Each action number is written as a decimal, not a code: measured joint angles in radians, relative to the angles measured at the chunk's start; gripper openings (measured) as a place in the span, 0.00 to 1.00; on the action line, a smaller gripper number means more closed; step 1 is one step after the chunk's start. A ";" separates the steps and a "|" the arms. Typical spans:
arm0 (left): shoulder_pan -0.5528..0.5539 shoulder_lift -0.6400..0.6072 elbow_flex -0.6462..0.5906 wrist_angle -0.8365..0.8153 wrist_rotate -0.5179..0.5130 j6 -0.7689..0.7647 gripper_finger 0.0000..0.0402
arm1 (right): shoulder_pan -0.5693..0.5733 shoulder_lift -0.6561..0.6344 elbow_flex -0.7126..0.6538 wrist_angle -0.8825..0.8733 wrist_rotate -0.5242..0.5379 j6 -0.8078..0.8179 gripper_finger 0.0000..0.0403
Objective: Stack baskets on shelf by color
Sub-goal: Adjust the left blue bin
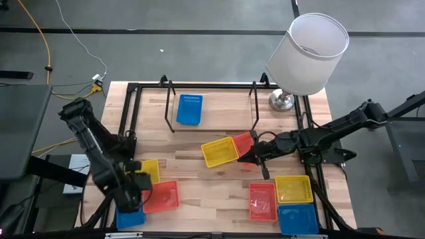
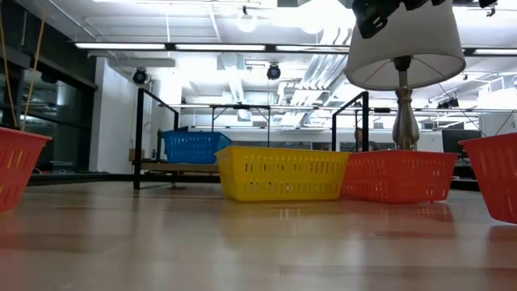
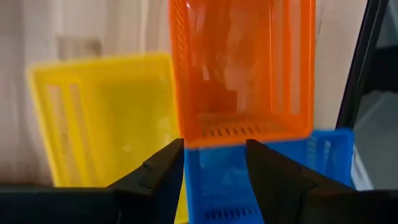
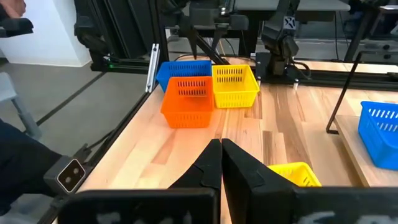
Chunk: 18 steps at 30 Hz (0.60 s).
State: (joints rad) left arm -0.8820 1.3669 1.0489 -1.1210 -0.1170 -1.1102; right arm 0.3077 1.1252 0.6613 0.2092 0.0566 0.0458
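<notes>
Only one blue basket point(image 1: 189, 109) stood on the shelf point(image 1: 212, 126), eight remained on the table point(image 1: 212, 189); right gripper point(image 1: 260, 154) closed empty, left gripper point(image 1: 136, 192) parted

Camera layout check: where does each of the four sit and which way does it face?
High: overhead, straight down; both arms, shelf.
Low: table height, level across; yellow basket, lamp; an arm's tip at top.
Left wrist: past open left gripper at the near-left baskets.
Right wrist: past shut right gripper across the table.
Shared: shelf's blue basket in high, low.
</notes>
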 joint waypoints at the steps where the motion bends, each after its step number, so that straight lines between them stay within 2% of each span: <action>1: -0.023 0.013 0.000 -0.001 -0.001 -0.018 0.41 | 0.000 0.000 0.000 0.000 0.000 0.000 0.00; 10: -0.188 0.095 0.000 -0.017 -0.022 -0.151 0.41 | 0.000 0.000 0.000 0.000 0.018 -0.001 0.00; 14: -0.209 0.123 -0.002 -0.079 -0.021 -0.236 0.41 | 0.000 0.000 0.000 0.000 0.043 -0.001 0.00; 18: -0.204 0.134 -0.030 -0.062 0.006 -0.226 0.41 | 0.000 0.000 0.000 0.000 0.066 -0.001 0.00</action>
State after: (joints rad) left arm -1.0862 1.5007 1.0188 -1.1828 -0.1112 -1.3359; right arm 0.3077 1.1248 0.6613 0.2089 0.1225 0.0444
